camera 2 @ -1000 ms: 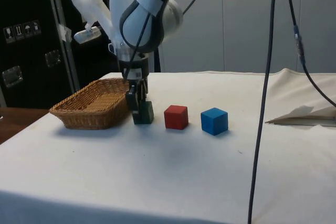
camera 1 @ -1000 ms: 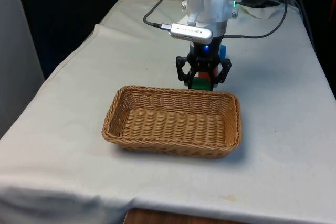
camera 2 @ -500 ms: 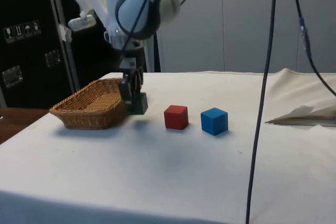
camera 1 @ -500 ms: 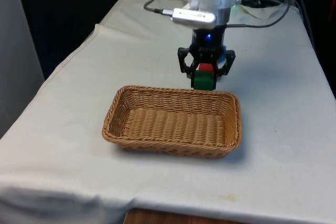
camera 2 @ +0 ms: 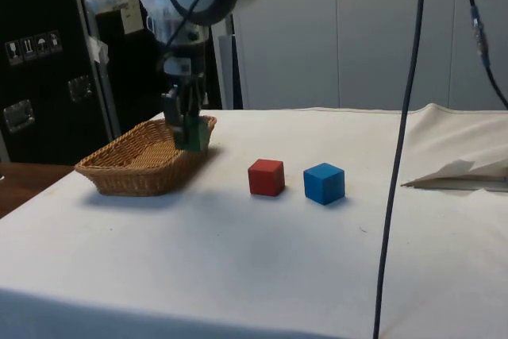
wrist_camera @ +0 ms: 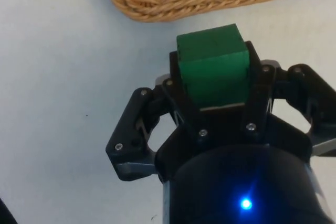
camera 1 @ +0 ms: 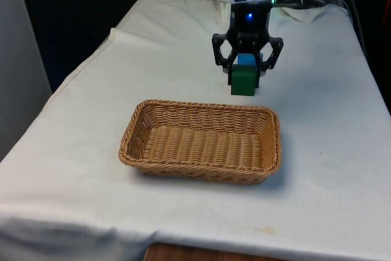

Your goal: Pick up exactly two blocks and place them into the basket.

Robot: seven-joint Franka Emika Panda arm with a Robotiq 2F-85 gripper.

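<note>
Front view, green block [camera 1: 244,80] hides red block, tool [camera 1: 247,71] clamped

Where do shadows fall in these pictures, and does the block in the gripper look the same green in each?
Front view: the woven wicker basket casts a soft shadow on the white cloth; side view: faint shadows under the red cube and blue cube; wrist view: the green cube looks brighter than in the side view.

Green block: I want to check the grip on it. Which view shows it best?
The wrist view: the green block sits close up, clamped between the fingers. The front view shows it held by the gripper above the cloth behind the basket. The side view shows a sliver.
</note>
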